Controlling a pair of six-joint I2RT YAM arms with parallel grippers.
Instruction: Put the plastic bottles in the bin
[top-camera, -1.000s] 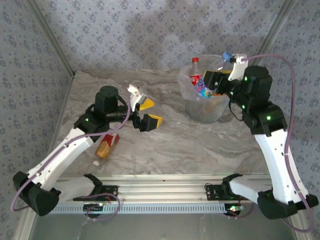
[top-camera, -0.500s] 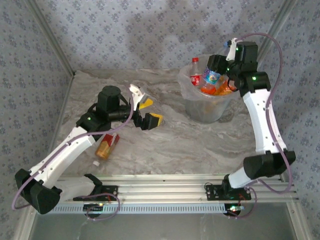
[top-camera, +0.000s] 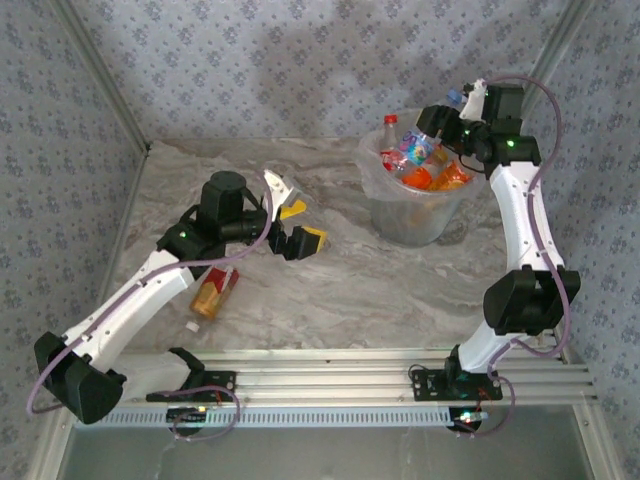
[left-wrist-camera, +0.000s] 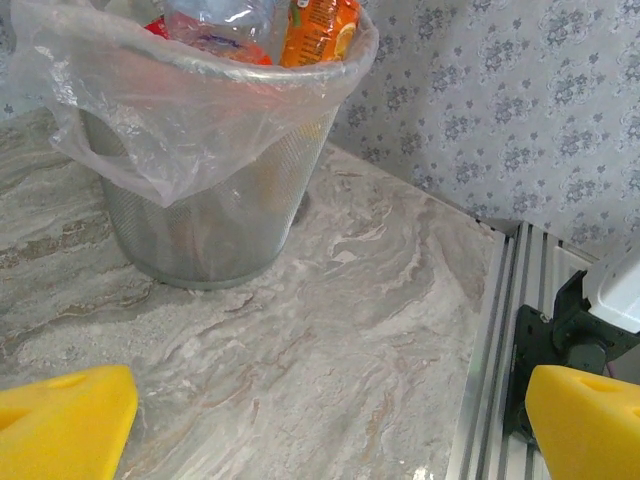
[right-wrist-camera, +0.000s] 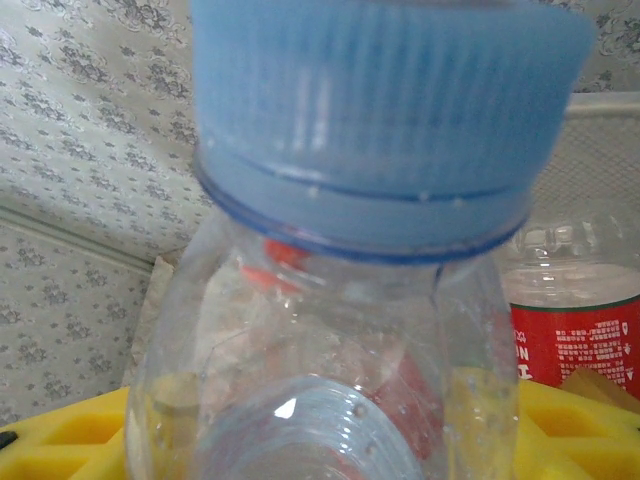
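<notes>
My right gripper (top-camera: 436, 130) hangs above the bin (top-camera: 410, 215), shut on a clear plastic bottle (top-camera: 416, 147) with a blue cap. In the right wrist view that bottle (right-wrist-camera: 330, 330) sits between the yellow pads (right-wrist-camera: 60, 440). The bin (left-wrist-camera: 200, 200) is a silver mesh basket lined with a clear bag, and it holds a red-capped bottle (top-camera: 390, 140) and orange bottles (top-camera: 432, 178). An amber bottle with a red label (top-camera: 212, 291) lies on the table near the left arm. My left gripper (top-camera: 296, 226) hovers mid-table, open with nothing in it; its yellow fingertips (left-wrist-camera: 60, 425) show apart.
The marble table (top-camera: 340, 290) ends in an aluminium rail (top-camera: 330, 380) at the near side. Patterned walls close in the back and both sides. The bin stands at the back right, close to the wall. A red-labelled bottle (right-wrist-camera: 575, 340) shows behind the held one.
The right arm has swung down and back, keeping the blue-capped bottle above the bin. The left arm has barely shifted.
</notes>
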